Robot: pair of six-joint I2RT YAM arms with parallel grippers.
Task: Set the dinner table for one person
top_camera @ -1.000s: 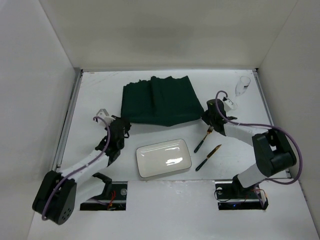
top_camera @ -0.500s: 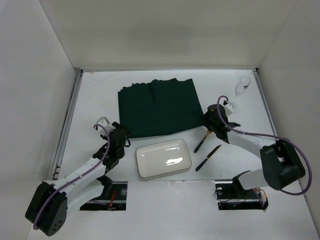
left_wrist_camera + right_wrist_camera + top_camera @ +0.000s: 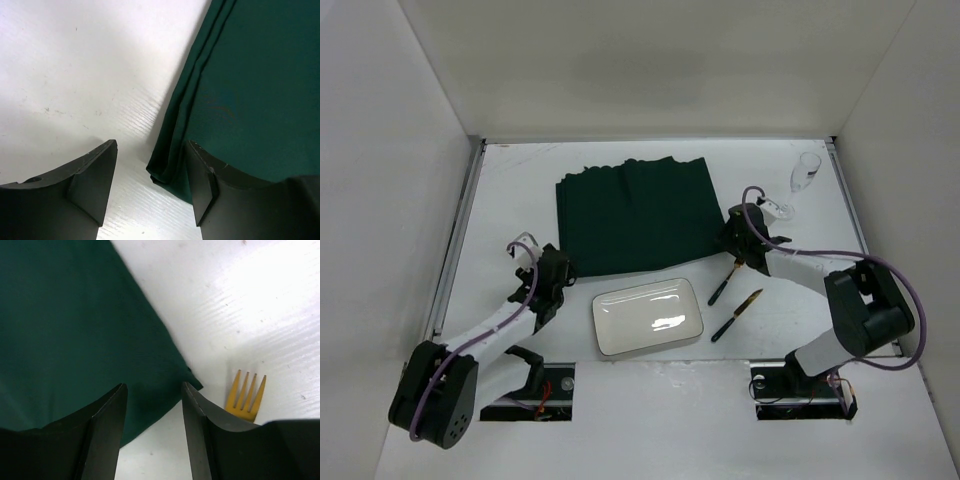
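the left gripper has its jaws spread apart and grips nothing. in the left wrist view the left gripper straddles the folded near-left corner of the dark green placemat, one finger over bare table and the other over the cloth. whether either finger touches the cloth cannot be told. the right gripper is likewise spread and empty. in its own wrist view the right gripper hangs over the placemat's near-right corner, with the gold tines of a fork just beside that corner.

both arms reach forward and inward from their bases, low over the surface, each wrist at a near corner of the placemat.

the dinner table is a matte white top with metal side rails, filling the floor of the white enclosure. the placemat lies flat at its middle, toward the far side, with a few creases along its left edge. a white rectangular plate sits nearer the arms, apart from the cloth. the fork and a knife lie slanted to the plate's right, and a clear glass lies at the far right corner.
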